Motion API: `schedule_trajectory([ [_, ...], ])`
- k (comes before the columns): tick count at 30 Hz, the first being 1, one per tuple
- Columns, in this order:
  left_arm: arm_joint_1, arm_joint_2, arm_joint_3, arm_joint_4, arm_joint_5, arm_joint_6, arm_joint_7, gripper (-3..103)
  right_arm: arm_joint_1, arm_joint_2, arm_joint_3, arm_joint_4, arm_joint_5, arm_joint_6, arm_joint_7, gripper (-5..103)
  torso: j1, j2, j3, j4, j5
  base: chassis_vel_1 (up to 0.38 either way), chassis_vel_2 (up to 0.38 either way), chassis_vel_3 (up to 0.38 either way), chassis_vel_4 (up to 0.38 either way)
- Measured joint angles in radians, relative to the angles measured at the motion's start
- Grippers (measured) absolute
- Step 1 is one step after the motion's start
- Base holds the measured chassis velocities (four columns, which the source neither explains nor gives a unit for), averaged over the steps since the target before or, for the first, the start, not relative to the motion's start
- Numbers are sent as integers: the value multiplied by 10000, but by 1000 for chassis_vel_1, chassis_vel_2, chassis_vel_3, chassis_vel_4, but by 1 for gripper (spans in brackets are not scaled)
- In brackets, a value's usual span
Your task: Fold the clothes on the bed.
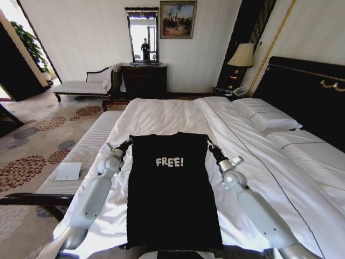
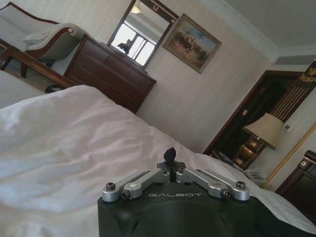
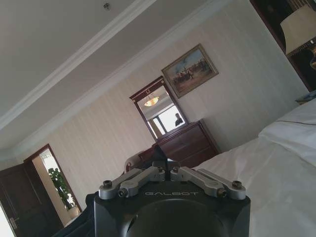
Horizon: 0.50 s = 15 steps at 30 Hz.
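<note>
1. A black T-shirt (image 1: 171, 199) with white "FREE!" lettering is held up by its upper corners above the near part of a large bed (image 1: 178, 116) made up in white bedding. Its sleeves do not show at the sides, so it reads as a long rectangle, with the bottom hem nearest the robot.
2. The left gripper (image 1: 128, 143) sits at the shirt's upper left corner. Its black fingers are clenched together on the T-shirt's edge there.
3. The right gripper (image 1: 211, 147) sits at the shirt's upper right corner, level with the left one. Its fingers are likewise clenched on the shirt's edge.
4. Both grey arms reach forward along either side of the shirt, low over the duvet.
5. In the left wrist view, the gripper's (image 2: 170, 157) dark fingertips are pressed together above rumpled white bedding.
6. In the right wrist view, the gripper's (image 3: 158, 154) fingertips are also pressed together, with a bit of dark cloth at the lower edge beside the gripper body.
7. White pillows (image 1: 267, 116) lie against a tall dark headboard (image 1: 307, 89) on the right of the bed.
8. Beyond the bed's far side stand a dark dresser (image 1: 144, 81) with a mirror (image 1: 143, 36), a framed painting (image 1: 178, 19), and a pale chaise (image 1: 86, 85).
9. A lamp (image 1: 242, 55) stands beside the headboard.
10. A patterned carpet (image 1: 32, 145) covers the floor to the left.
</note>
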<state>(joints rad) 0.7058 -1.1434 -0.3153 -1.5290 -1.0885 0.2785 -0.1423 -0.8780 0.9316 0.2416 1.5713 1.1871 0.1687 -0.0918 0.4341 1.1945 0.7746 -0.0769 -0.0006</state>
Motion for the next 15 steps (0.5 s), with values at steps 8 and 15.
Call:
schedule_trajectory([
  [8, -591, 4, 507, 560, -27, -29, 17, 0, 369, -118, -216, -292, 267, 5, 103, 0, 1, 0, 1, 0, -1, 0, 0, 0, 0],
  [15, 1087, 225, 251, -703, 31, -59, 54, 0, -1076, -313, -13, 703, 193, 143, 293, 0, -2, 1, -1, -2, -1, 0, 0, 0, 0],
])
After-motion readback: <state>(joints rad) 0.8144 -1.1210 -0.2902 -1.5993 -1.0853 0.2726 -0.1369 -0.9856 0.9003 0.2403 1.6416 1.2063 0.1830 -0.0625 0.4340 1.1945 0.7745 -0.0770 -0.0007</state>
